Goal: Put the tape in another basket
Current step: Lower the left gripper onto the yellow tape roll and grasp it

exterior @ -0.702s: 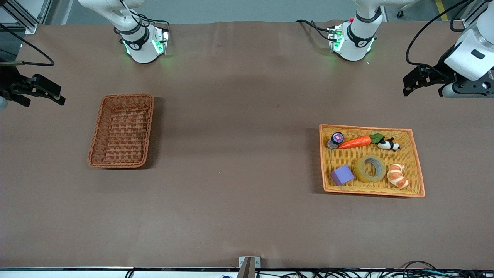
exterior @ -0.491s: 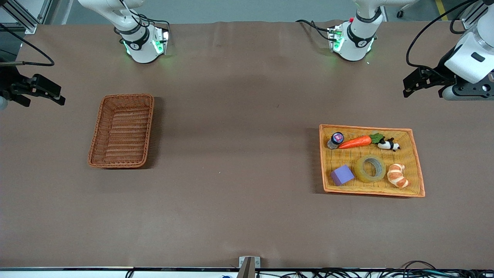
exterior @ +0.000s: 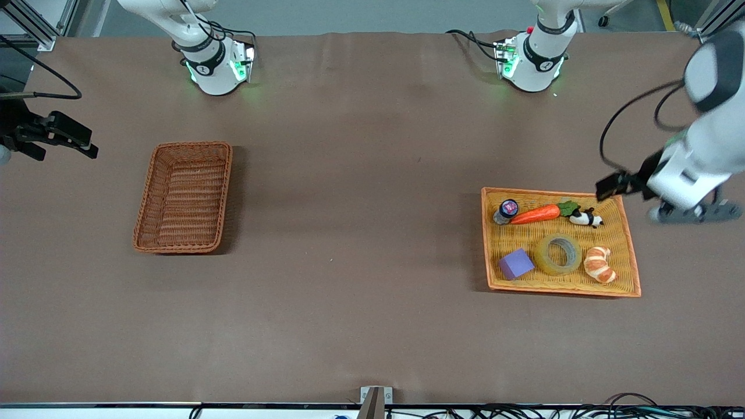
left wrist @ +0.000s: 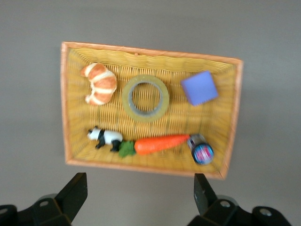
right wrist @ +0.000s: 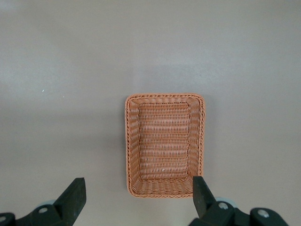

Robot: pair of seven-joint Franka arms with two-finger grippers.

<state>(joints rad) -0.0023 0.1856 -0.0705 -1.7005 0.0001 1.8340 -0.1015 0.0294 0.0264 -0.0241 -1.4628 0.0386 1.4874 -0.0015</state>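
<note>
The tape [exterior: 558, 254] is seen lying flat, hole up, in the yellow tray [exterior: 631, 256] at the left arm's end of the table, in the row nearer the front camera; a top-down pinch across the ring wall is judged workable as it lies. It is flanked by the purple block [exterior: 515, 263] toward the table's middle and the croissant [exterior: 600, 264] toward the table's end, both just beside it but apart, so little room is judged to be left for fingers along that line. Farther from the camera in the same tray, the carrot [exterior: 542, 213], the toy panda [exterior: 585, 217] and the purple-lidded jar [exterior: 507, 209] are lined up, near the ring but not touching it; the gap there looks wider. The left gripper [left wrist: 140, 193] is held over the tray's edge farthest from the camera, jaws spread wide and holding nothing, presumably staged for the reach. The basket [exterior: 184, 196], nothing in it, is placed well apart at the right arm's end, so a long carry or handover is implied. The right gripper [right wrist: 136, 197] is parked over bare table by that basket, wide and holding nothing; that arm waits.
</note>
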